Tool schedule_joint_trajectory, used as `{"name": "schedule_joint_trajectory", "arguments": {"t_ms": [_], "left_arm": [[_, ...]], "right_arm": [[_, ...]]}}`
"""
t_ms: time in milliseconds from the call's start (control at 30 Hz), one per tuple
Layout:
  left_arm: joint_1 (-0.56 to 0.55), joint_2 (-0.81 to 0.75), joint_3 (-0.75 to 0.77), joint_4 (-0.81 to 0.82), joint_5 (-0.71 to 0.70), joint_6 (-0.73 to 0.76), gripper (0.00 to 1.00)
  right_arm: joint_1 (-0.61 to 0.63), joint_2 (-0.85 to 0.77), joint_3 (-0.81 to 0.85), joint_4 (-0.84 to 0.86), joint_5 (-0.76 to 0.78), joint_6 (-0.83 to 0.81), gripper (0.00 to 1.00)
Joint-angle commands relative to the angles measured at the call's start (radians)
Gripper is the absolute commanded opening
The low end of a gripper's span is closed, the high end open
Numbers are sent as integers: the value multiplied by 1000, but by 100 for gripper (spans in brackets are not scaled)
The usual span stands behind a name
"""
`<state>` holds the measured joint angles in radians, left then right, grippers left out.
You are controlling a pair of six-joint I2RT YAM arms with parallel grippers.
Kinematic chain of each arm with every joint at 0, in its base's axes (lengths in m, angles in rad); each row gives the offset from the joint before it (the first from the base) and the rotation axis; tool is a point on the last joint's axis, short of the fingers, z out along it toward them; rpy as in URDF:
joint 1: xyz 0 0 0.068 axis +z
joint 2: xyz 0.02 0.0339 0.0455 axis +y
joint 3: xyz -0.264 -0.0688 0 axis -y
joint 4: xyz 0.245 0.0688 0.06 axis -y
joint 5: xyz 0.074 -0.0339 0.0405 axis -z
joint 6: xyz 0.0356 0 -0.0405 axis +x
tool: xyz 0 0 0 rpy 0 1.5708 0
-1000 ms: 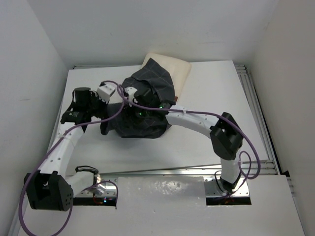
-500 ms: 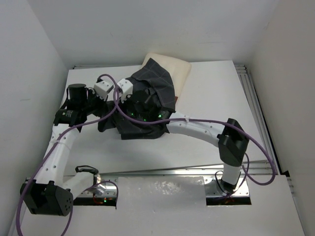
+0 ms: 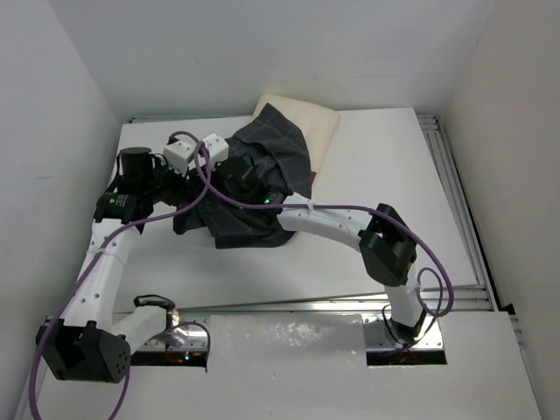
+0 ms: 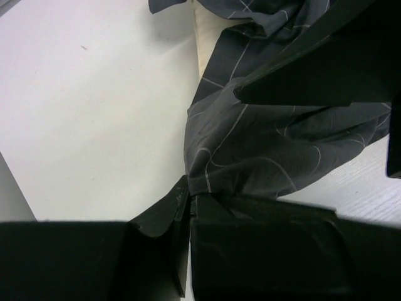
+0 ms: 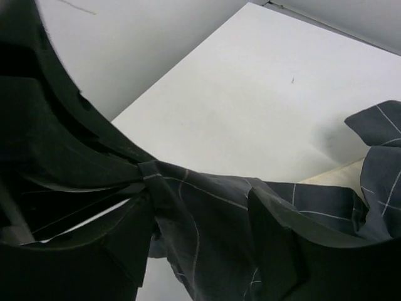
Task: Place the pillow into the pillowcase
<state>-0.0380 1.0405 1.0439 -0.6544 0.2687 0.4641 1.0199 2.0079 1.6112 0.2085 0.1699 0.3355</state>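
"Top external view first: whereabouts of the large cream-white quilted soft pillow (image 3: 325, 122)?"

"Flat at the far side of the white tabletop (image 3: 376, 249), far right corner bare, left and near parts covered by the limp dark charcoal-grey pillowcase (image 3: 262, 179) with thin light check lines."

"Inside the case, or merely under it?"

"Cannot tell. Draped over and bunched up, spilling toward the near left."

"And the left pincer (image 4: 189, 204)?"

"Closed tight on a fold of the pillowcase, plain from the left wrist camera, with grey cloth fanning up and away from the pinch."

"And the right pincer (image 5: 200, 210)?"

"Fingers apart, grey cloth spread loosely between them, no squeeze visible. Just beside the other one, at the left end of the heap."

"Any pillow from the wrist cameras?"

"Only a narrow cream strip beyond the cloth, in both."
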Motion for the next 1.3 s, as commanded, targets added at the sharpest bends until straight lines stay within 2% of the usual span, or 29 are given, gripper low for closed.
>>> {"name": "schedule_joint_trajectory", "arguments": {"t_ms": [0,200,367,400,433,467,500,600,700,767,833,900,1000,1067,1100,1133,1167,1200,1267], "left_arm": [[-17,-10,68,45,67,-4,0],[-17,1,120,44,78,-27,0],[-17,1,160,24,93,-31,0],[-17,0,172,18,78,-33,0],[-16,1,201,13,64,-47,0],[-16,0,218,15,40,-53,0],[-16,1,238,15,2,-53,0],[-16,6,347,15,-14,-51,0],[-16,6,409,10,45,-39,0],[-16,9,427,1,70,-35,0],[-17,7,423,-5,84,-27,0],[-16,4,412,-2,64,-27,0],[-16,1,403,25,-23,-16,0],[-16,1,383,58,-117,-2,0],[-16,4,377,65,-159,16,0],[-16,6,364,82,-174,22,0],[-16,6,360,90,-178,37,0],[-17,6,357,99,-165,39,0],[-17,16,352,139,-137,35,0]], "right_arm": [[9,37,27,17,62,-6,59],[11,109,108,-95,219,16,47],[9,112,116,-133,442,79,24],[8,112,128,-162,498,106,24],[3,111,141,-238,626,120,26],[-13,98,150,-279,682,140,30],[-32,86,142,-309,719,178,34],[-128,3,60,-405,761,295,35],[-242,-84,-26,-425,769,339,35],[-256,-109,-53,-371,780,269,33],[-259,-132,-71,-339,778,205,25],[-259,-175,-92,-324,749,134,18],[-277,-248,-131,-378,689,59,19],[-297,-331,-166,-444,622,19,21],[-329,-369,-225,-449,540,-13,22],[-346,-408,-259,-449,357,-65,22],[-372,-475,-299,-457,256,-97,19],[-376,-501,-304,-474,202,-152,2],[-377,-540,-295,-530,277,-179,0]]}}
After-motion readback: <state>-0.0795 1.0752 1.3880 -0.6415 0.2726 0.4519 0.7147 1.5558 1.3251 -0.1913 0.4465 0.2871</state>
